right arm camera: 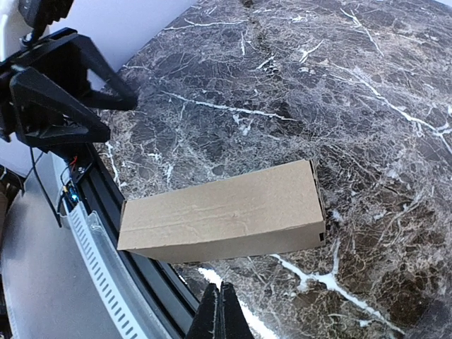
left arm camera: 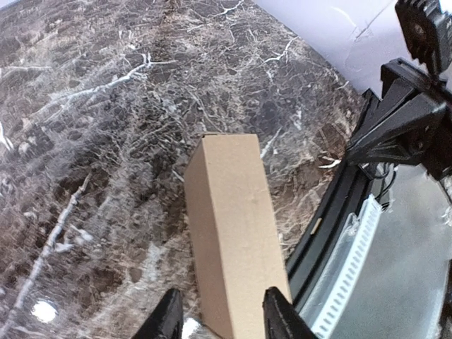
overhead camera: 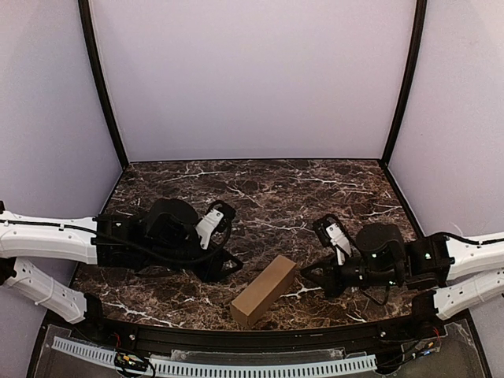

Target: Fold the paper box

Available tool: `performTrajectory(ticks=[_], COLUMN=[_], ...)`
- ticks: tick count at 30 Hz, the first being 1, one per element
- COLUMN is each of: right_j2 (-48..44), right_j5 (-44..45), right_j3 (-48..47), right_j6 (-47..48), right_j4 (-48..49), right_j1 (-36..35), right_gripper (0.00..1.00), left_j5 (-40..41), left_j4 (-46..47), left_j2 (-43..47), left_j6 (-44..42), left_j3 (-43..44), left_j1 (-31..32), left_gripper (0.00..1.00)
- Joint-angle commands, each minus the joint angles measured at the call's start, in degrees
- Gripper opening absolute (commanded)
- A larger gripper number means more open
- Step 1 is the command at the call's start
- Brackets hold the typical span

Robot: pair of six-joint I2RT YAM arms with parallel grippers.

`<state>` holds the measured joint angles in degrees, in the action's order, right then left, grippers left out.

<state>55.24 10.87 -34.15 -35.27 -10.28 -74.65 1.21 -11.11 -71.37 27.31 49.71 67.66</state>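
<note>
The paper box (overhead camera: 264, 291) lies on its side on the marble table (overhead camera: 276, 189), fully formed as a narrow closed carton. It sits between the two arms, angled, with its near end close to the black rail (overhead camera: 260, 337) at the table's front edge.

The left gripper (left arm camera: 222, 305) has its fingers spread. In the left wrist view, the near end of the box sits well below them, so nothing is clamped. The right gripper (right arm camera: 219, 309) has its fingers pressed together, holds nothing and stands apart from the box.

Hazards:
- The fingers of the left gripper are well above the box edges. Any sideways motion lower down could catch an edge and drag or spin the light carton.
- The near end is close to the rail. A push toward the rail could tip the box over the table edge.
- In the right wrist view, the end face shows a dark seam along its flap. This flap may be only loosely tucked, and a knock could spring it open.

Markings: none. The cardboard is plain brown, and no brand, label or lettering can be read on any visible item.
</note>
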Motion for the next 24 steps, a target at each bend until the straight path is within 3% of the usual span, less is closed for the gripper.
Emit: performTrajectory(ticks=[1,4,6,7,9,16,24], right_j2=[-4.41,-5.42,-4.14,-3.21,-0.36,12.02,23.24], right_j5=[-2.35,-2.60,-3.12,-3.18,-3.37,-4.57,-9.21], right_j3=[3.00,6.82,8.43,9.06,10.18,9.82,6.65], right_j6=[-4.81,-9.37,-12.03,-13.34,-16.44,-22.30,-23.95], right_j4=[-7.96,-6.23,-4.09,-2.80,-0.32,10.69,20.34], right_j1=[-0.33,-0.36,-0.35,-0.39,-0.32,1.34,3.59], right_gripper=[0.00,0.00,0.00,0.00,0.00,0.00,0.00], left_j5=[1.66,-0.89,-0.78,0.04,0.75,1.82,-2.56], left_j4=[-1.00,1.79,2.25,2.11,1.42,1.70,1.13], left_j2=[1.91,3.15,4.81,5.09,5.60,5.61,3.97], left_j6=[0.15,1.58,1.72,1.59,1.21,4.50,5.32], left_j3=[-1.25,-3.67,-4.56,-4.68,-4.79,-7.13,-7.94], left_j1=[-3.47,-6.14,-7.10,-7.39,-7.66,-8.92,-10.15], left_gripper=[0.49,0.62,0.76,0.87,0.97,0.99,0.99])
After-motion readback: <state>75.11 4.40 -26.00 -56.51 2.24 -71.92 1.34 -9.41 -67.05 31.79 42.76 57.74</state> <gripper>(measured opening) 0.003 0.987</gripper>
